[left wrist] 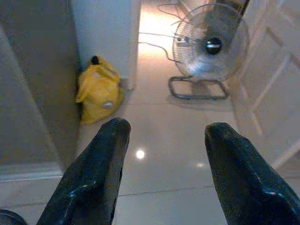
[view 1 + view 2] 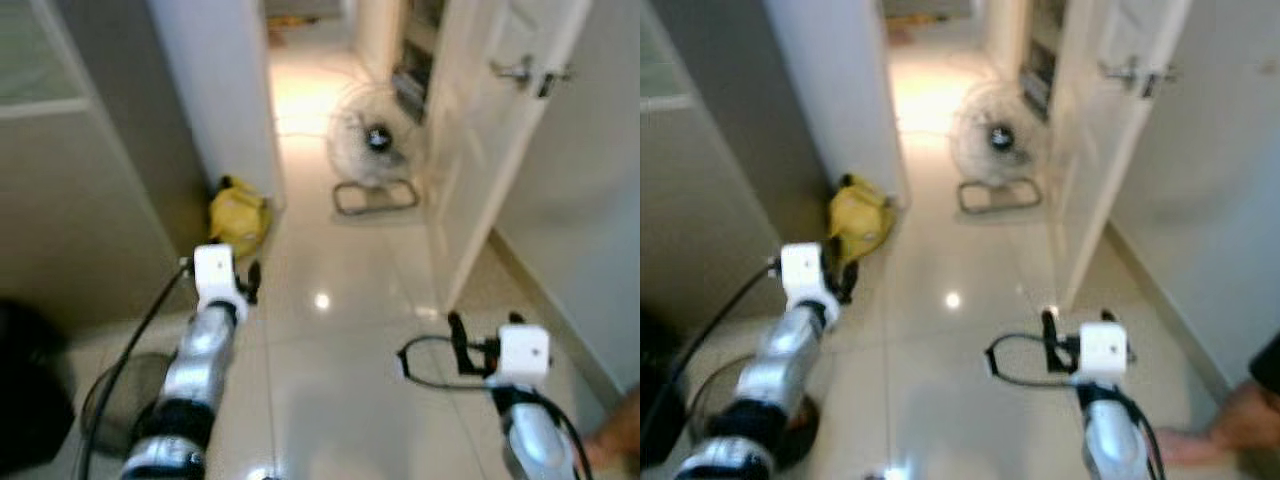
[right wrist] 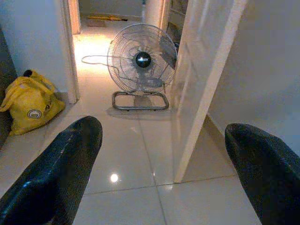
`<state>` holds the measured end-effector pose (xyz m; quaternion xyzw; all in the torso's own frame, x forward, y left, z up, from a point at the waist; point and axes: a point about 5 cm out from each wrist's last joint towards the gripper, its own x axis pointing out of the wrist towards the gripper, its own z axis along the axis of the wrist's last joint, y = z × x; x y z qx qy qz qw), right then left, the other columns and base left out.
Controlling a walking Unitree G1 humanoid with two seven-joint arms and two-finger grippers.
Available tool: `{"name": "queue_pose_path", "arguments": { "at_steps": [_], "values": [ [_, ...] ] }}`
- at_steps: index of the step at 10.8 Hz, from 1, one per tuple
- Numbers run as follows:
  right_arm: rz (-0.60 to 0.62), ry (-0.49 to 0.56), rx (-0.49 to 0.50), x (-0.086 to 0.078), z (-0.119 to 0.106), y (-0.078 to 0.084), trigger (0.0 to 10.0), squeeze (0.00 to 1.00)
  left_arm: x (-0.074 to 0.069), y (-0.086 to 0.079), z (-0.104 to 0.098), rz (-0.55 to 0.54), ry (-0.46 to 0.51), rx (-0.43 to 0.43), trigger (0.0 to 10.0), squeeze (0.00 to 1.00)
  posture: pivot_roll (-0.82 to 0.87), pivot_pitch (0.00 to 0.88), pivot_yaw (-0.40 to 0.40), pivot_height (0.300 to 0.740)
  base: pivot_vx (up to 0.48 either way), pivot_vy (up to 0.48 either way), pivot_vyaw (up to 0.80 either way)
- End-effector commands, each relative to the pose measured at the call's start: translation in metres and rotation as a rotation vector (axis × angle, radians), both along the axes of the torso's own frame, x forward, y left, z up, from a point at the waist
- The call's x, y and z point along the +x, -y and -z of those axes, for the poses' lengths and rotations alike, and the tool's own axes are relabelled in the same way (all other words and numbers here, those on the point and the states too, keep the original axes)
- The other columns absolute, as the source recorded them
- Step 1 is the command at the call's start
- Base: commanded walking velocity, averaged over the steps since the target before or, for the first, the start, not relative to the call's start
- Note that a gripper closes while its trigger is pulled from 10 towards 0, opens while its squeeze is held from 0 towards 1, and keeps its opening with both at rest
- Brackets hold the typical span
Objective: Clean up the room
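While both silver arms reach forward over the glossy cream tiled floor (image 2: 330, 380), you have nothing in either gripper: the left gripper (image 1: 164, 136) shows its two black fingers set well apart with only bare tile between them, and the right gripper (image 3: 164, 140) stands spread even wider, likewise empty. Take the round grey metal floor fan (image 3: 142, 65) on its looped tube stand as your landmark. It stands in the hallway opening, just beside the edge of the open white panelled door (image 2: 490, 130), which lies on the fan's right. The crumpled yellow fabric bag with a round logo (image 1: 99, 93) sits on the floor to the fan's left and a little nearer to you, tucked against the foot of the white wall corner (image 2: 225, 90) and touching the grey wall beside it. A thin cable (image 3: 93, 60) trails across the tiles behind the fan, on the bag's side. Your left gripper is in line with the bag, near it but apart; your right gripper hangs nearer to you than the fan, off the door's edge. A person's foot (image 2: 1240, 420) shows low by the wall, well to the fan's right.
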<state>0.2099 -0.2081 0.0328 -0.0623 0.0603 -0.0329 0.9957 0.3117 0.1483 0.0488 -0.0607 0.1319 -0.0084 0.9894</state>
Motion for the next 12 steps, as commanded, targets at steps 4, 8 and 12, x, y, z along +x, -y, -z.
{"name": "queue_pose_path", "arguments": {
  "at_steps": [4, 8, 12],
  "values": [
    [0.002, -0.028, 0.017, 0.006, 0.003, -0.002, 10.0, 0.00, 0.005, 0.027, -0.016, 0.170, 0.107, 0.101, 10.0, 0.00, -0.07, 0.000, 0.042, 0.740, 0.000, 0.000, 0.28],
    [0.052, -0.514, 0.089, 0.013, 0.077, 0.002, 10.0, 0.00, -0.026, 0.053, 0.065, 0.359, -0.476, 0.286, 10.0, 0.00, -0.08, 0.000, 0.053, 0.740, 0.000, 0.000, 0.00],
    [-0.023, -0.844, 0.113, -0.016, 0.112, -0.025, 10.0, 0.00, -0.067, 0.032, 0.102, 0.195, -0.697, 0.418, 10.0, 0.00, -0.17, 0.000, 0.073, 0.740, 0.000, 0.000, 0.00]
  ]
}}
